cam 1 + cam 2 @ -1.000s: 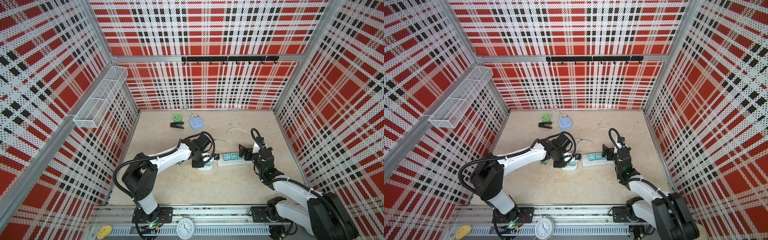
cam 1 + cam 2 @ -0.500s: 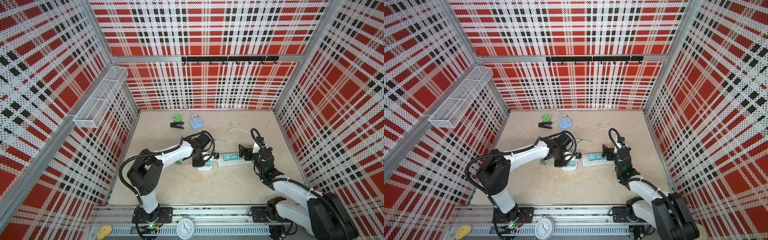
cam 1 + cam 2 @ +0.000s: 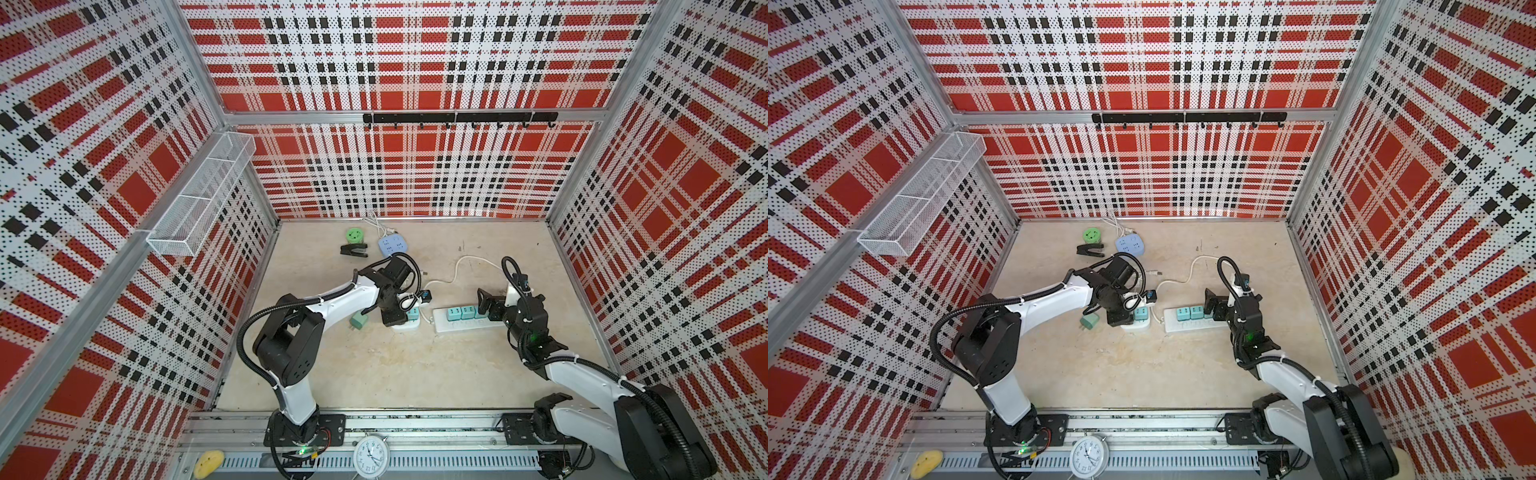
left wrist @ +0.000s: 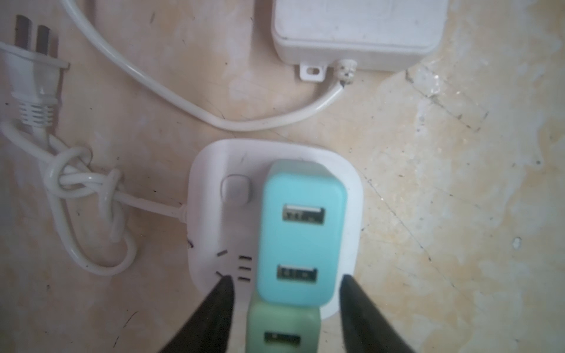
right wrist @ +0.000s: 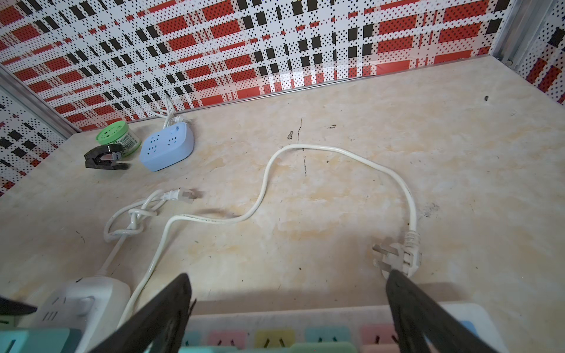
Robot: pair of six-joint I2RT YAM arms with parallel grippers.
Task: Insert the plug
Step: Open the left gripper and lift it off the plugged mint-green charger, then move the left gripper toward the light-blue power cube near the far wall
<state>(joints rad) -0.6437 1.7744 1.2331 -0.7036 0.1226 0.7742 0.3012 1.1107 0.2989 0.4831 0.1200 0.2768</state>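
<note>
A teal plug (image 4: 301, 232) stands inserted in the small white rounded socket (image 4: 211, 220), also seen in a top view (image 3: 412, 312). My left gripper (image 4: 286, 278) is open around a green plug next to it, with a gap between each finger and the plug. The green plug (image 4: 282, 330) shows just behind the teal one, between the fingers. In both top views a green plug (image 3: 358, 321) (image 3: 1089, 322) lies on the table left of the socket. My right gripper (image 3: 488, 305) (image 5: 287, 305) hangs open and empty over the long white power strip (image 3: 465, 326), which carries teal plugs (image 3: 461, 311).
At the back left sit a blue socket (image 3: 392, 246), a green can (image 3: 354, 236) and a black clip (image 3: 353, 250). The strip's white cable (image 5: 266, 183) loops across the floor to a loose plug (image 5: 397, 259). A wire basket (image 3: 199, 199) hangs on the left wall.
My left gripper was at the green plug at the small socket and has now opened off it. The right arm has not moved.
</note>
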